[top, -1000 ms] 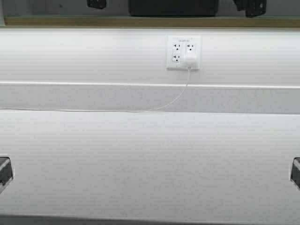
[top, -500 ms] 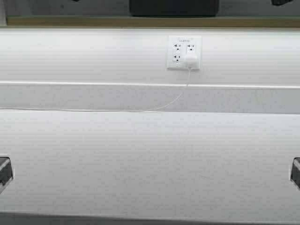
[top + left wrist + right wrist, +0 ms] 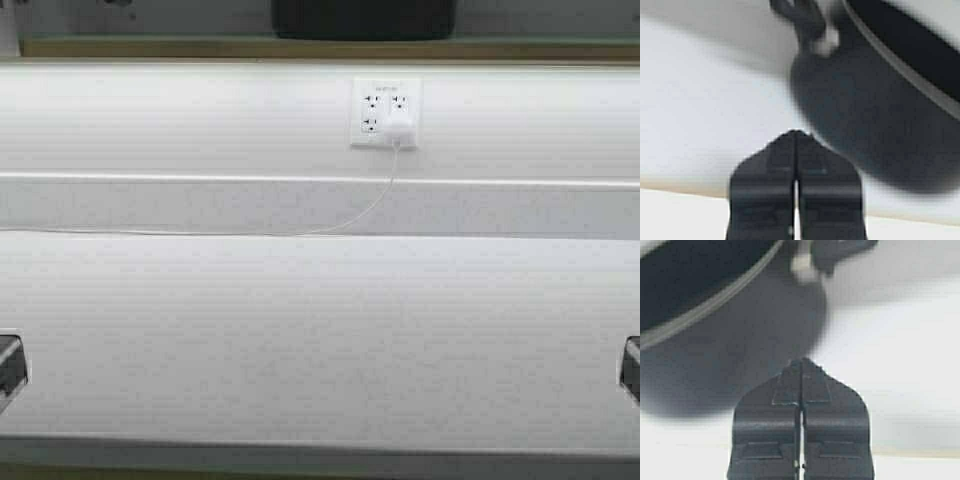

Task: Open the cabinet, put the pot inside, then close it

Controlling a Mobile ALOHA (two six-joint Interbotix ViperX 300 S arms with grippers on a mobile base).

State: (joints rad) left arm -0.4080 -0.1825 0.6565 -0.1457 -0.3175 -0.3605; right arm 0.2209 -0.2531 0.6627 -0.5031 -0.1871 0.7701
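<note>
High view shows one pot [image 3: 364, 18] at the top edge, above one wall outlet [image 3: 385, 113] with one white cord [image 3: 350, 218]. Each wrist view shows one gripper, left gripper [image 3: 795, 137] and right gripper [image 3: 801, 365], fingers pressed together, empty, just beside the pot's dark wall.

From my high camera, the worktop [image 3: 320, 340] filled the near field, the wall behind it. An outlet plate [image 3: 385, 113] sat on that wall at one o'clock, a plug [image 3: 400, 131] in it. Its cable [image 3: 350, 218] ran down toward nine o'clock along the worktop's back edge. The pot [image 3: 363, 18] sat at twelve o'clock, above.
</note>
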